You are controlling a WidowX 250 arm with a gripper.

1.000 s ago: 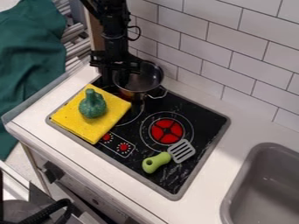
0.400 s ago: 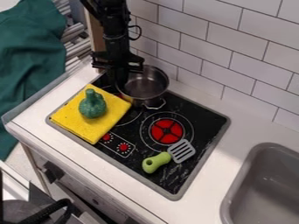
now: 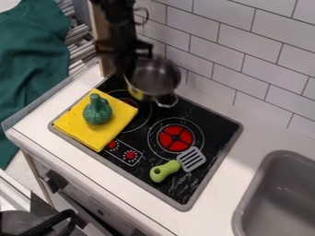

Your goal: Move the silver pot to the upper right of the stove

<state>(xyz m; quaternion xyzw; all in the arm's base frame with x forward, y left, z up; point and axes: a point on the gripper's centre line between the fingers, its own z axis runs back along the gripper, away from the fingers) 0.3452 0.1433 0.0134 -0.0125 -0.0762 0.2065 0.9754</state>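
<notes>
The black gripper [image 3: 128, 71] hangs over the stove's back left corner, at the left side of the silver pot [image 3: 154, 79]. The pot is off the surface, tilted a little and blurred, held at its left edge by the gripper. Its small wire handle points toward the camera. Beneath and in front of it lies the black stove [image 3: 212, 124], with a round red burner right of its centre.
A yellow cloth [image 3: 92, 131] lies on the stove's left part, with a green vegetable-shaped toy [image 3: 97, 109] on it. A green-handled spatula [image 3: 165, 171] rests at the stove's front right. The tiled wall [image 3: 243, 78] rises behind; a grey sink [image 3: 286, 184] is at the right.
The gripper and the pot have risen together, the pot shifting right and then up off the stove. The burner beneath it has come partly into view. Cloth, toy and spatula have stayed put.
</notes>
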